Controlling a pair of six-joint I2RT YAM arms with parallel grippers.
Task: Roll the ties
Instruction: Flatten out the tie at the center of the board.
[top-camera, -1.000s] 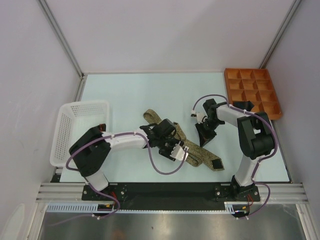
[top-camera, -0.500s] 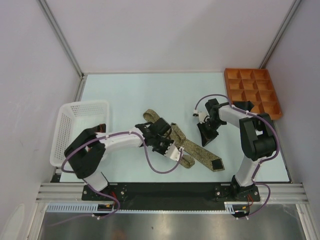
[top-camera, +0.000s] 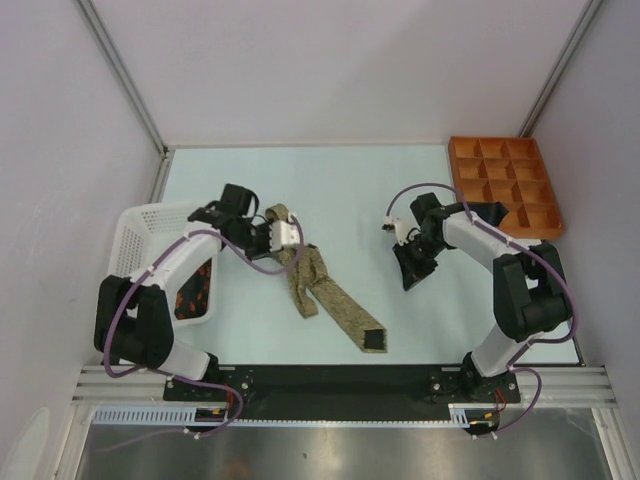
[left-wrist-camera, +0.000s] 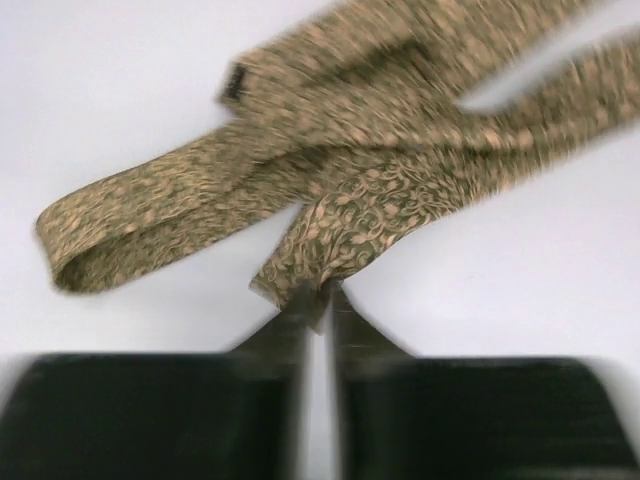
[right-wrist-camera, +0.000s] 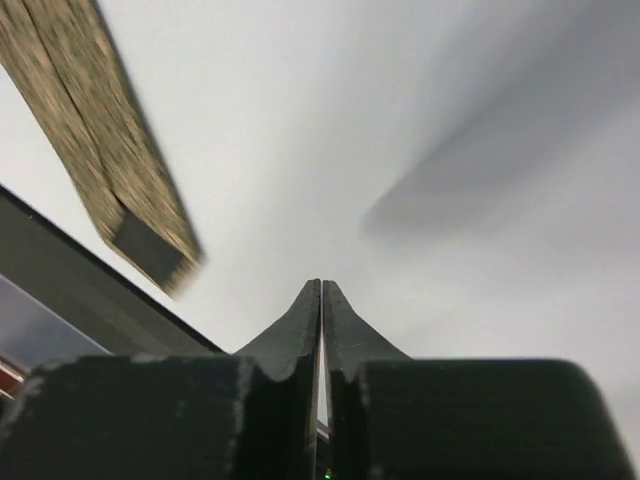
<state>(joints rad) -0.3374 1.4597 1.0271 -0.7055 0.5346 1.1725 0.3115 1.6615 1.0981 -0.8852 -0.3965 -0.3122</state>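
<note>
The olive-tan tie (top-camera: 330, 290) lies slantwise on the bench (top-camera: 250, 180). Its wide tip (top-camera: 373, 341), dark lining upward, is close to the near edge around the middle. From there the band runs away toward the far left, where it doubles back on itself in a loose loop.

At that folded stretch the left pincer (left-wrist-camera: 318, 298) is clenched on a pinched-up peak of the patterned cloth, as the blurred left wrist view shows. Right of the middle, well apart from the tie, the right pincer (right-wrist-camera: 321, 290) hangs over bare bench with its tips pressed together and nothing between them.

The white mesh basket (top-camera: 122, 262) sits along the left edge. Something dark with reddish flecks (top-camera: 195, 290) lies in it, though I cannot tell if that is a tie. The orange tray (top-camera: 455, 170) fills the far right corner.

The tie looks light, limp and probably rather slick. It will likely sag, twist and slide instead of keeping a shape, and a mid-length pinch only bunches it. For rolling I would first lay it straight. Then I would take one end flat across its width, while the other pincer pins the band so that the turns stay tight.
</note>
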